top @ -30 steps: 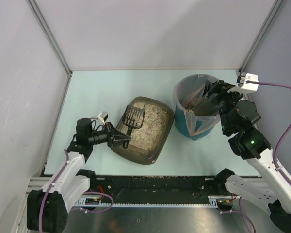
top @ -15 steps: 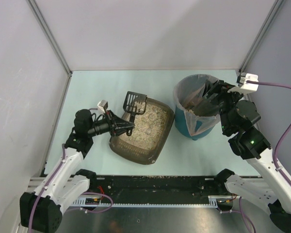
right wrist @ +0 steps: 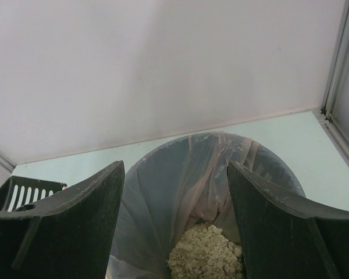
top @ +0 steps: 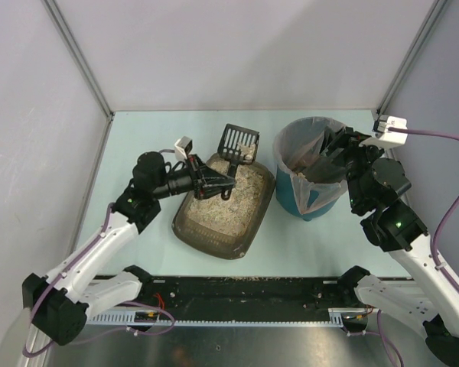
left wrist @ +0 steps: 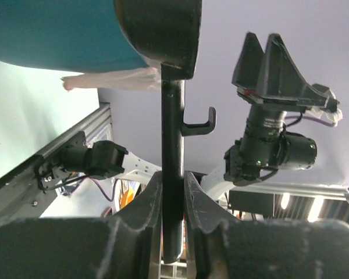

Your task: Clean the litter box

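The litter box (top: pixel 208 241), a shallow dark brown tray of beige litter, lies in the middle of the table. My left gripper (top: pixel 225 186) hangs over its far right part, shut on the handle of a black slotted scoop (top: pixel 239 142). The scoop's head is lifted above the tray's far rim, close to the teal bin (top: pixel 312 205). In the left wrist view both fingers (left wrist: pixel 144 200) press the scoop handle (left wrist: pixel 172 145). My right gripper (top: pixel 330 155) stands open over the bin's mouth, nothing between its fingers (right wrist: pixel 75 215). Litter clumps (right wrist: pixel 208 253) lie in the bin's clear liner (right wrist: pixel 180 186).
The bin stands right of the tray, near the right wall and its corner post (top: pixel 409 57). The scoop's slotted head (right wrist: pixel 22 195) shows at the left edge of the right wrist view. Pale green table (top: pixel 153 145) lies left of the tray.
My left arm has lifted the scoop out of the litter and carried it up and to the right, toward the bin. The right arm has not moved.
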Available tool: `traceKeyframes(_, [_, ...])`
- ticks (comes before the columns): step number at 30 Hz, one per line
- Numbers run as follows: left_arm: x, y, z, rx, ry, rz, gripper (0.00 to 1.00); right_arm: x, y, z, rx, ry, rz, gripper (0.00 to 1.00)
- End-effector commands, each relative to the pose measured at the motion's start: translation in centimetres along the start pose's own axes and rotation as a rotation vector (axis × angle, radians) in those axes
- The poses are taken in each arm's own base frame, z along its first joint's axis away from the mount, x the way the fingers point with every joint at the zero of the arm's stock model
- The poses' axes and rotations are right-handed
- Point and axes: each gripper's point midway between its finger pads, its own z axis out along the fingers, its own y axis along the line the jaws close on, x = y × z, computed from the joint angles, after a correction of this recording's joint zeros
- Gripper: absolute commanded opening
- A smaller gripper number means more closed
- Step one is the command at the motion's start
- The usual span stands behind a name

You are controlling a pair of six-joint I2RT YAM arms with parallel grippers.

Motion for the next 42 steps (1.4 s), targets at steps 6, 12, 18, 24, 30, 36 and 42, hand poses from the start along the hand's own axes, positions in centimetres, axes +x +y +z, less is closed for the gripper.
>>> traceKeyframes(6, [0.4, -4.0, 2.0, 0.004, -0.028, 0.096, 0.0, -1.0, -0.6, -0.4, 0.024, -0.029, 0.02, 0.76])
traceKeyframes(12, [-0.6, -4.4, 4.8, -0.038, -0.015, 0.154, 0.0, -1.1, -0.9, -0.7, 0.03, -0.03, 0.022, 0.76])
traceKeyframes(18, [-0.4, -5.8, 8.1, -0.042, 0.046, 0.211, 0.0, -1.4, -1.7, -1.2, 0.052, -0.033, 0.016, 0.76])
traceKeyframes(24, [-0.7, -6.6, 10.6, -0.055, 0.074, 0.341, 0.0, -1.4, -2.3, -1.5, 0.075, -0.033, 0.007, 0.76])
traceKeyframes(30, [-0.8, -5.7, 12.4, -0.129, 0.101, 0.44, 0.0, -1.7, -2.4, -1.5, 0.08, -0.04, -0.002, 0.77])
traceKeyframes(36, [-0.2, -3.8, 13.4, -0.246, 0.124, 0.606, 0.0, -1.7, -2.6, -1.5, 0.088, -0.042, -0.008, 0.77])
traceKeyframes(42, [0.6, -3.7, 14.4, -0.306, 0.156, 0.749, 0.0, -1.4, -2.4, -1.2, 0.086, -0.034, -0.019, 0.77])
